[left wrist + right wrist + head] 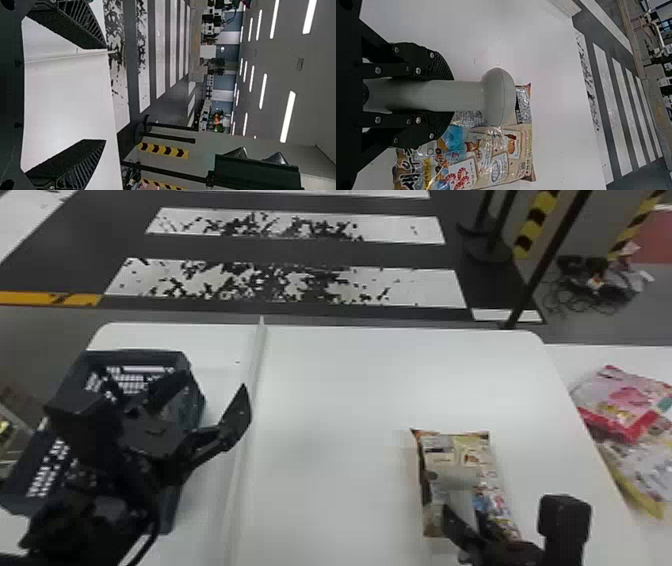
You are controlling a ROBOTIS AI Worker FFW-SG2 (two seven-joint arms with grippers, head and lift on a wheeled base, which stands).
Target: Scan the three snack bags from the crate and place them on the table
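Note:
A beige snack bag (450, 450) lies on the white table (340, 400) at the right. Over it, my right gripper (465, 520) holds a grey handheld scanner (454, 479). In the right wrist view the fingers of my right gripper (443, 95) are closed on the handle of the scanner (498, 97), whose head is above the snack bag (494, 158). My left gripper (210, 390) stands open above the crate's right side, with nothing between its fingers; the left wrist view shows the same spread at my left gripper (103, 97). The dark crate (172, 510) is at the left, its inside partly hidden by my left arm.
More snack bags, one pink and red (625, 405), lie on a side surface at the far right. A raised pale strip (245, 430) runs along the table between the crate and the beige bag. Black posts (545, 260) stand beyond the table.

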